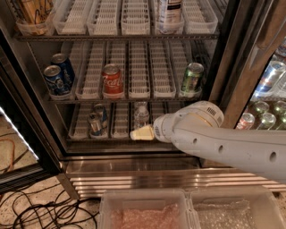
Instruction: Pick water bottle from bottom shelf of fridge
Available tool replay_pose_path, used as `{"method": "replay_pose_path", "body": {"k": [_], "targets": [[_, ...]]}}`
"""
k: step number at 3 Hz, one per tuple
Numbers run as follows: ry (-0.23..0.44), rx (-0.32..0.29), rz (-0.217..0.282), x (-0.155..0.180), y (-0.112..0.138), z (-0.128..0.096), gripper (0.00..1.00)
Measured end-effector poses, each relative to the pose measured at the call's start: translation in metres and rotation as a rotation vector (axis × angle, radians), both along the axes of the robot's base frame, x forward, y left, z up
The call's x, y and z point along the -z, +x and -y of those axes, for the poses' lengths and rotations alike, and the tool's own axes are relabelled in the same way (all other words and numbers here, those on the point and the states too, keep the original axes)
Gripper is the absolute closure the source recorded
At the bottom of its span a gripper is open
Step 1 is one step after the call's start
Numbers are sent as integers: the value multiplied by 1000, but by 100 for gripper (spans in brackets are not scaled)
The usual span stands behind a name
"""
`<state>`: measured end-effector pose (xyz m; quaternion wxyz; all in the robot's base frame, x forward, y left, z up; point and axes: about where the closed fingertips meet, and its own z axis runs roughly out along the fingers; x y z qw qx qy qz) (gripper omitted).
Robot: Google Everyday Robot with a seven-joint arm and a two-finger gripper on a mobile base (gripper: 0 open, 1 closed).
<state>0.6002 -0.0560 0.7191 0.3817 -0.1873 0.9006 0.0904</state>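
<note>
The fridge stands open with its black door frame at the left. The water bottle, small and clear with a white cap, stands in a middle lane of the bottom shelf. My gripper is at the front edge of that shelf, just below and in front of the bottle, pointing left. My white arm reaches in from the right. I cannot see whether the gripper touches the bottle.
Two silver-blue cans stand on the bottom shelf, left of the bottle. The rack above holds blue cans, a red can and a green can. A big white-labelled bottle is on top. Plastic bins and cables lie on the floor.
</note>
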Motion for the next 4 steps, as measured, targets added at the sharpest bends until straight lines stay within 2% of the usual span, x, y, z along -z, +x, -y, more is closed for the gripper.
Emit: {"method": "replay_pose_path", "body": {"k": [1, 2, 3, 4], "targets": [[57, 24, 20, 14, 19, 1, 0], [95, 48, -15, 48, 39, -5, 0], [97, 51, -18, 49, 38, -5, 0], [141, 37, 32, 34, 53, -9, 0]]}}
